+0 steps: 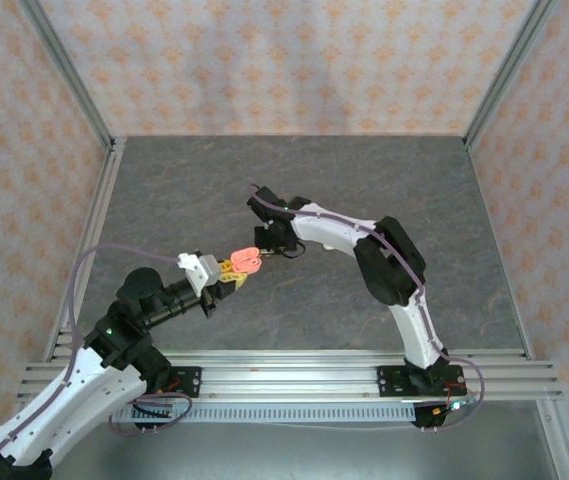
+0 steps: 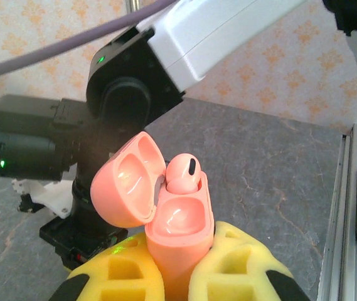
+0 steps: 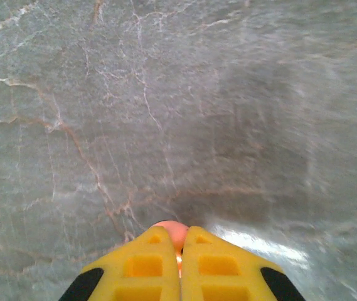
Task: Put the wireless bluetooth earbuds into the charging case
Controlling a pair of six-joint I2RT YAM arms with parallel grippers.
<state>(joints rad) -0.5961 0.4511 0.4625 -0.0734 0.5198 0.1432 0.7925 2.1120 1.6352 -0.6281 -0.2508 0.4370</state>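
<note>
Left gripper [image 2: 177,279] clamped the coral charging case [image 2: 179,235], its lid open toward 10 o'clock and one coral earbud [image 2: 182,173] seated inside. Right gripper [image 3: 181,266], at the case's 2 o'clock, pinched a pink earbud tip [image 3: 167,229].

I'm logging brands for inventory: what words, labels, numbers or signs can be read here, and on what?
None can be read. The pink charging case in the left claw is blank, as are the seated earbud and the pinched earbud in the right claw. The wallpaper bears a pattern, no lettering.
</note>
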